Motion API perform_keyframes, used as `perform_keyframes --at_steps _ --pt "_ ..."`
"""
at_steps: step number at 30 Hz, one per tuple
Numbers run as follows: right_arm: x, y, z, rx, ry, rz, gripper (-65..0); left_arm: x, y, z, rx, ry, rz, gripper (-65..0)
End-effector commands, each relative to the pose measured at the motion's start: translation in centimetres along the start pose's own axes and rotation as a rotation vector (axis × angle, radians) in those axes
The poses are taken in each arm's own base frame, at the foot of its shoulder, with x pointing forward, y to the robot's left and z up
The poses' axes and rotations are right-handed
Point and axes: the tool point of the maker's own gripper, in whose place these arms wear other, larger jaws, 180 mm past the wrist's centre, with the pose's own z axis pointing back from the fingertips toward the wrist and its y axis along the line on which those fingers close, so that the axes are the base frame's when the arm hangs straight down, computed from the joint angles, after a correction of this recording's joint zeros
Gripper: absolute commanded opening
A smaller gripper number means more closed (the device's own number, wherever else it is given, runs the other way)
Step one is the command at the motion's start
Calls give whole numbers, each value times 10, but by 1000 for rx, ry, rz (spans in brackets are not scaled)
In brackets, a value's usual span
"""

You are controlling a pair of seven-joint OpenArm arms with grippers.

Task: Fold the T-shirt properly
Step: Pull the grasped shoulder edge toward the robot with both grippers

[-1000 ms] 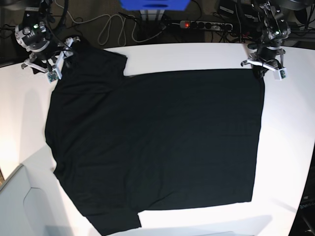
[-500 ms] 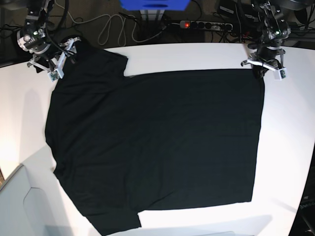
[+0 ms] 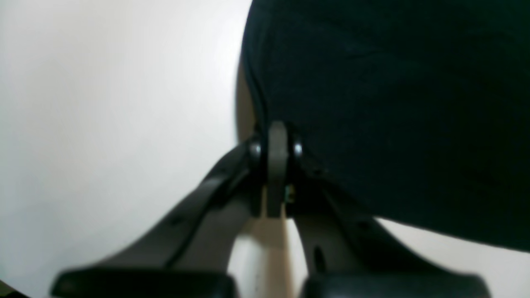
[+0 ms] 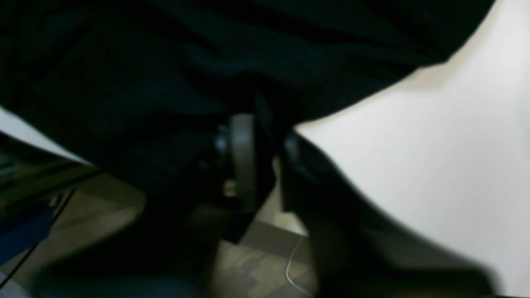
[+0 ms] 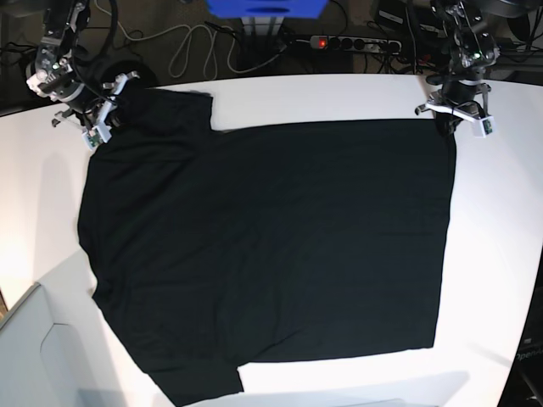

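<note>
T-shirt point(image 5: 271, 254): black, plain side up, spread nearly flat on the white table point(image 5: 501, 246); it covers most of the tabletop. One sleeve reaches toward the table's far left corner, a second sleeve lies at the near left edge, and the straight hem runs down the right side in the base view.

Right pincer point(image 5: 103, 108): at the far left corner in the base view, on the shoulder edge at the base of the far sleeve. The right wrist view shows its fingers point(image 4: 244, 153) drawn together with black cloth point(image 4: 174, 82) bunched between and around them; it is closed on the T-shirt. The view is blurred, so the exact amount of cloth taken cannot be told.

Sleeve at right pincer: gathered and slightly raised at the corner, with folds visible in the right wrist view; it lies at the table's edge, with floor and cables showing beyond.

Power strip point(image 5: 355, 42): behind the table, among cables, well apart from the garment.

Left pincer point(image 5: 458, 112): at the far right corner in the base view, on the far corner of the hem. The left wrist view shows its fingers point(image 3: 276, 165) pressed fully together, clamping the edge of the cloth point(image 3: 393, 116).

Cloth at left pincer: smooth and held up off the table point(image 3: 103, 124) at the corner, its edge curving away from the clamped point.
</note>
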Motion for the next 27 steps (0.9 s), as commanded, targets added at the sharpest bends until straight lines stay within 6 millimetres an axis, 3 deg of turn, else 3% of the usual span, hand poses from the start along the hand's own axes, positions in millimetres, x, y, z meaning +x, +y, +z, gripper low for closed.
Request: perform_keyframes --at_steps 1,7,13,16,19,24,27 --pt "-36 8 1 28 156 44 -649 -12 5 2 18 56 -16 -650" --pt "-22 7 10 4 122 81 -649 -9 5 5 20 50 -21 -650" --pt "7 3 44 -88 35 136 -649 -6 5 8 18 42 -36 -650" --pt "18 -8 60 -153 2 137 -649 -1 -2 20 8 25 -64 -650" --pt "17 -15 65 -179 1 131 -649 6 -7 27 -1 6 -86 -650" --pt "11 -27 73 -217 14 113 -649 -1 -11 36 -4 16 -85 -650" --pt "3 -23 75 -207 30 110 -649 -6 -10 39 -1 28 -87 -650"
